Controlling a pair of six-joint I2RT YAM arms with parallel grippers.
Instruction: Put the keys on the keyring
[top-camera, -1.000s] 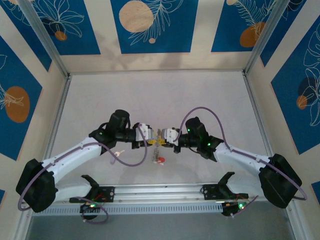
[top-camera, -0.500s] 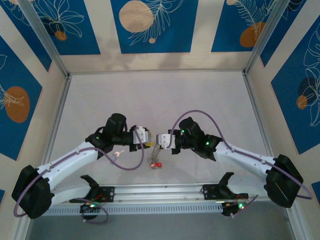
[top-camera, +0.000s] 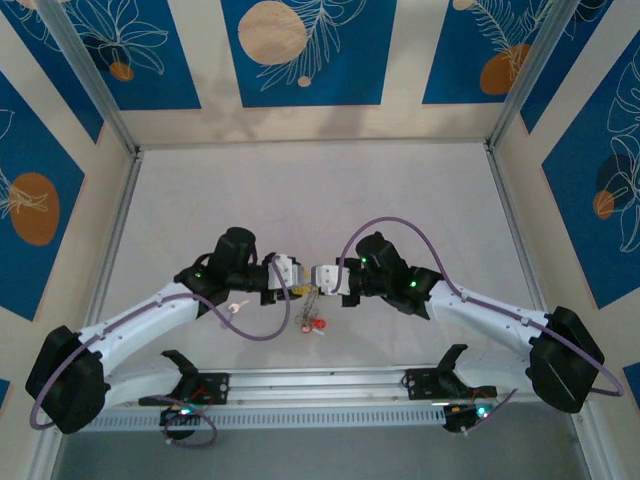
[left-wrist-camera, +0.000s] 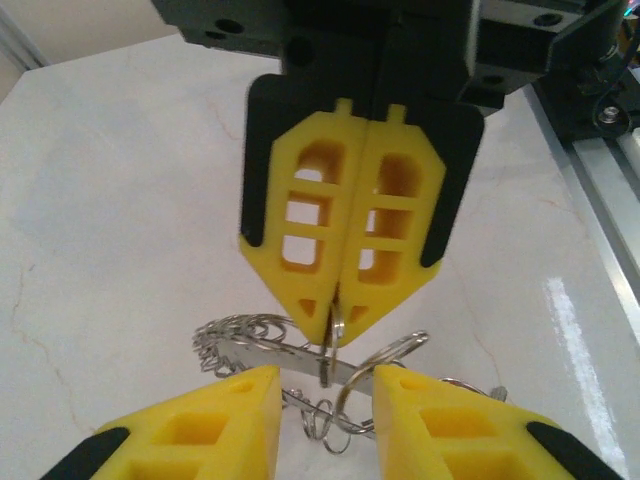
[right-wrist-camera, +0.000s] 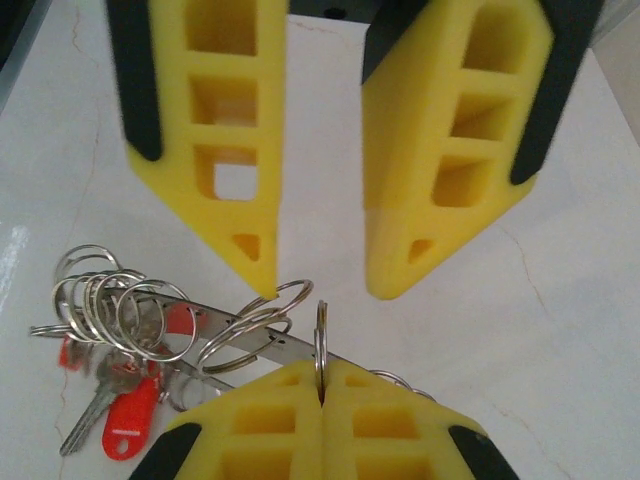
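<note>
Right gripper (right-wrist-camera: 320, 378) and left gripper (left-wrist-camera: 325, 380) about where they were a second ago, right pinched tight on a loop of the silvery-grey metal keyring (right-wrist-camera: 110, 300), left's jaws partly apart beside it, empty, small red-headed keys (right-wrist-camera: 133, 428) beneath its loops.

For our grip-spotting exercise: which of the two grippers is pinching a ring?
The right gripper: jaws shut on a small metal ring; the left gripper stands open.
</note>
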